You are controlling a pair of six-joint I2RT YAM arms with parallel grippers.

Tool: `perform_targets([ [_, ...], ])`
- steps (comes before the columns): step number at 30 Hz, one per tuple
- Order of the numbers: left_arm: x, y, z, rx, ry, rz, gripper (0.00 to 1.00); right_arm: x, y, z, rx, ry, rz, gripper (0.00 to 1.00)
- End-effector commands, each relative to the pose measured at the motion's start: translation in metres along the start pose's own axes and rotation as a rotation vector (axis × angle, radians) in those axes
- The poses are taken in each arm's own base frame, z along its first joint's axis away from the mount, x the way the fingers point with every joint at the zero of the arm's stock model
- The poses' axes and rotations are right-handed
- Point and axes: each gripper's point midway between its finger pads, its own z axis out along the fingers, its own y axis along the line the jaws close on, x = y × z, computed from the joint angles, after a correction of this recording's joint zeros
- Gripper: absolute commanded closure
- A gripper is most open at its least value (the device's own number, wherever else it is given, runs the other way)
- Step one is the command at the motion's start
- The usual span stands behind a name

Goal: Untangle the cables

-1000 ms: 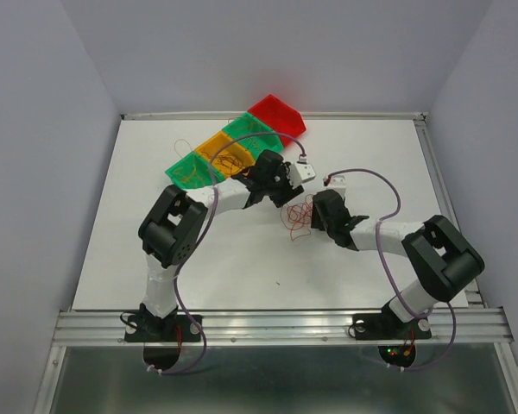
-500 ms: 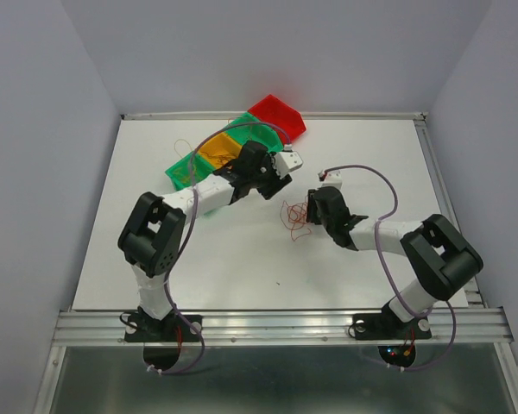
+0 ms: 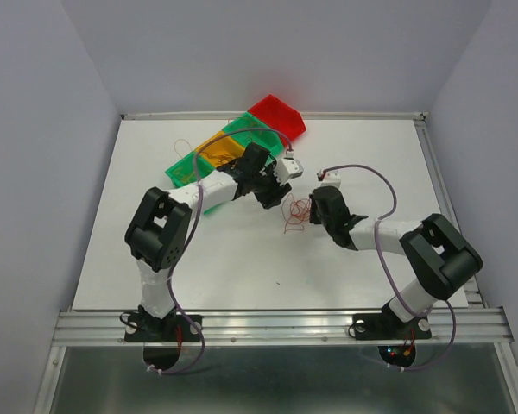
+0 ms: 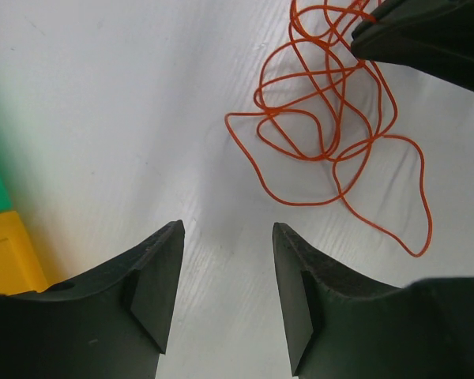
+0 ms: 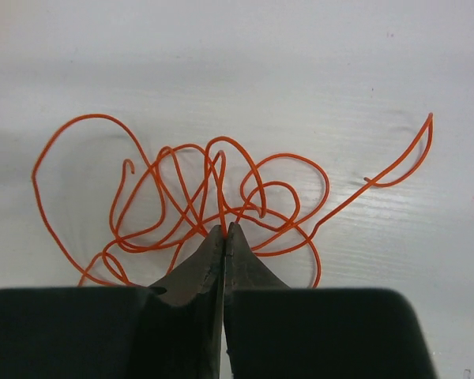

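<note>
The cables (image 3: 295, 212) lie as a loose tangle of thin orange wire on the white table between the two arms. In the right wrist view my right gripper (image 5: 223, 229) is shut on one strand at the near edge of the tangle (image 5: 197, 197), and the other loops fan out ahead of it. My left gripper (image 4: 227, 229) stands open over bare table with nothing between its fingers. The tangle (image 4: 332, 118) lies ahead of it to the right, where the right gripper's dark tip (image 4: 426, 39) reaches in. From above, the left gripper (image 3: 276, 195) and right gripper (image 3: 311, 207) flank the tangle.
A slanted row of trays stands at the back: green (image 3: 186, 171), orange (image 3: 217, 147), green (image 3: 246, 129) and red (image 3: 276, 115), some with thin wires inside. A loose wire (image 3: 181, 145) lies left of them. The yellow tray's corner (image 4: 8, 257) is by the left gripper.
The right gripper has closed from open onto a strand of the tangle. The left gripper swung back toward the trays, then returned beside the tangle, still open.
</note>
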Motion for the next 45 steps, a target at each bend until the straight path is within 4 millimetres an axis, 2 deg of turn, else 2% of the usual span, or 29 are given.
perform_targets([
  [1, -0.023, -0.016, -0.006, 0.098, -0.049, -0.008, 0.4, -0.038, 0.01, -0.01, -0.05, -0.118, 0.053, 0.99],
  [8, -0.026, -0.022, 0.004, 0.153, -0.069, -0.017, 0.43, -0.04, 0.01, -0.013, -0.058, -0.126, 0.061, 0.99],
  [10, -0.029, -0.02, 0.007, 0.154, -0.075, -0.019, 0.45, -0.042, 0.01, -0.014, -0.059, -0.131, 0.065, 0.99],
  [11, -0.024, -0.019, 0.013, 0.152, -0.06, -0.028, 0.48, -0.041, 0.009, -0.015, -0.06, -0.13, 0.064, 0.99],
  [13, -0.03, -0.014, 0.018, 0.146, -0.067, -0.037, 0.49, -0.041, 0.011, -0.016, -0.067, -0.131, 0.065, 0.99],
  [14, -0.025, -0.015, 0.026, 0.152, -0.052, -0.048, 0.49, -0.042, 0.01, -0.016, -0.069, -0.133, 0.067, 0.99],
  [19, -0.034, -0.001, 0.042, 0.119, -0.074, -0.07, 0.56, -0.043, 0.01, -0.02, -0.078, -0.139, 0.071, 0.99],
  [20, -0.035, 0.001, 0.044, 0.112, -0.075, -0.066, 0.62, -0.042, 0.011, -0.021, -0.08, -0.138, 0.071, 0.99],
  [21, -0.036, 0.002, 0.045, 0.104, -0.072, -0.062, 0.8, -0.044, 0.01, -0.022, -0.079, -0.144, 0.078, 0.99],
  [22, -0.036, 0.005, 0.045, 0.083, -0.063, -0.056, 0.92, -0.045, 0.009, -0.023, -0.076, -0.148, 0.083, 0.99],
  [23, -0.038, 0.008, 0.042, 0.068, -0.065, -0.044, 1.0, -0.044, 0.007, -0.024, -0.066, -0.151, 0.087, 0.99],
  [24, -0.04, 0.013, 0.037, 0.042, -0.07, -0.038, 1.0, -0.044, 0.004, -0.025, -0.056, -0.157, 0.097, 0.99],
  [26, -0.044, 0.034, 0.012, -0.042, -0.096, -0.041, 1.0, -0.052, -0.006, -0.033, -0.013, -0.193, 0.133, 0.99],
  [27, -0.05, 0.045, 0.001, -0.078, -0.129, -0.042, 1.0, -0.049, -0.012, -0.035, 0.011, -0.197, 0.153, 0.99],
  [28, -0.045, 0.053, -0.01, -0.1, -0.131, -0.058, 1.0, -0.055, -0.017, -0.044, 0.024, -0.22, 0.176, 1.0],
  [29, -0.053, 0.072, -0.038, -0.141, -0.176, -0.069, 1.0, -0.05, -0.03, -0.047, 0.076, -0.23, 0.191, 1.0],
  [31, -0.055, 0.084, -0.069, -0.157, -0.217, -0.093, 1.0, -0.057, -0.043, -0.062, 0.111, -0.275, 0.253, 0.99],
  [32, -0.071, 0.09, -0.101, -0.194, -0.27, -0.076, 1.0, -0.061, -0.053, -0.068, 0.144, -0.302, 0.277, 1.0],
  [33, -0.07, 0.102, -0.122, -0.231, -0.281, -0.09, 1.0, -0.054, -0.06, -0.072, 0.161, -0.303, 0.297, 1.0],
  [34, -0.083, 0.101, -0.154, -0.284, -0.321, -0.059, 1.0, -0.063, -0.066, -0.083, 0.173, -0.343, 0.326, 0.99],
  [37, -0.093, 0.097, -0.199, -0.367, -0.357, -0.021, 1.0, -0.064, -0.075, -0.096, 0.172, -0.38, 0.359, 0.99],
  [38, -0.105, 0.092, -0.227, -0.41, -0.395, 0.001, 1.0, -0.071, -0.076, -0.104, 0.153, -0.41, 0.378, 0.99],
  [40, -0.111, 0.088, -0.252, -0.457, -0.41, 0.012, 1.0, -0.075, -0.08, -0.113, 0.146, -0.44, 0.398, 0.99],
  [42, -0.119, 0.09, -0.287, -0.547, -0.428, 0.027, 1.0, -0.079, -0.084, -0.122, 0.147, -0.464, 0.419, 0.99],
  [45, -0.121, 0.102, -0.332, -0.663, -0.447, 0.024, 1.0, -0.08, -0.09, -0.13, 0.163, -0.47, 0.435, 0.99],
])
